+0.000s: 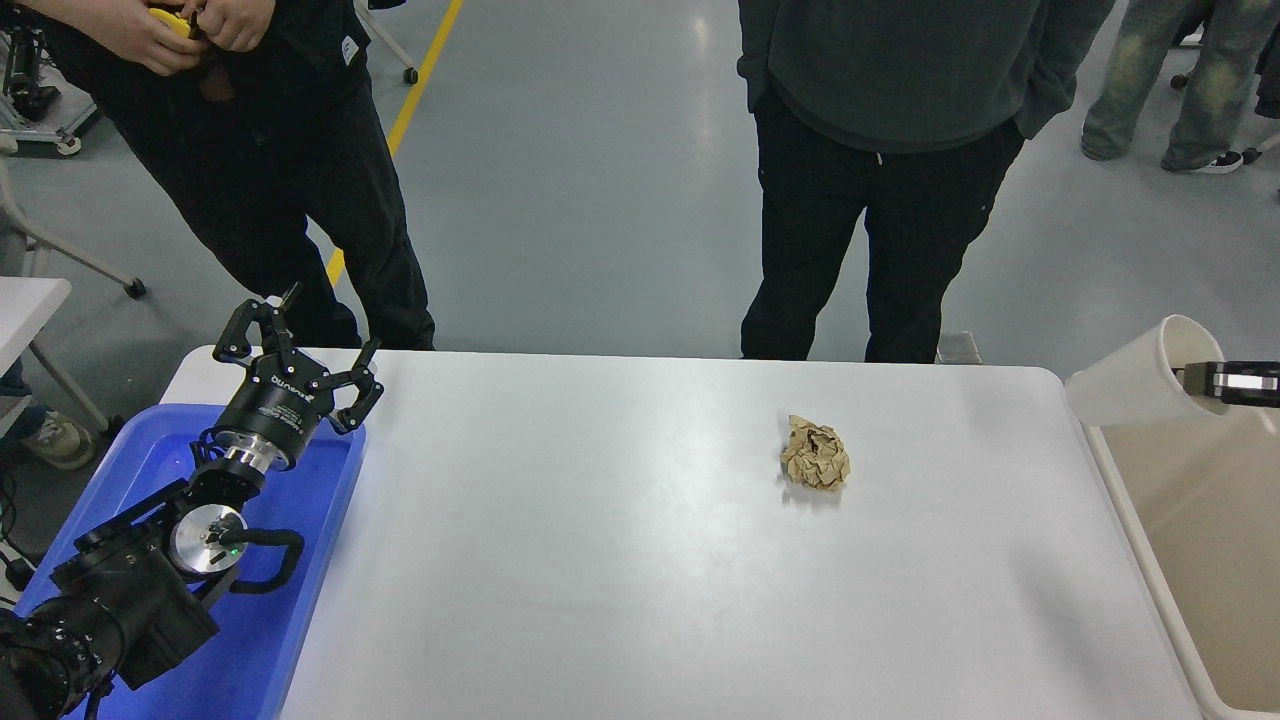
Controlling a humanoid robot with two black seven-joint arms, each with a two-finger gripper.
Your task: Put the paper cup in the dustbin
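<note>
Paper cup (1140, 378) tipped on its side in the air, over the far left corner of the dustbin (1215, 560), rim pinched by the right gripper (1200, 379) fingers. Crumpled brown paper ball (815, 453) on the white counter (640, 560). Left gripper (290, 360) parked over the blue tray (270, 620), fingers spread.

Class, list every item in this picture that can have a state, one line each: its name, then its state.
paper cup: lifted, tipped on its side, gripped at the rim.
right gripper: shut on the cup's rim.
dustbin: open-topped, beside the table.
left gripper: open, parked over the blue tray.
brown paper ball: crumpled, lying on the table.
</note>
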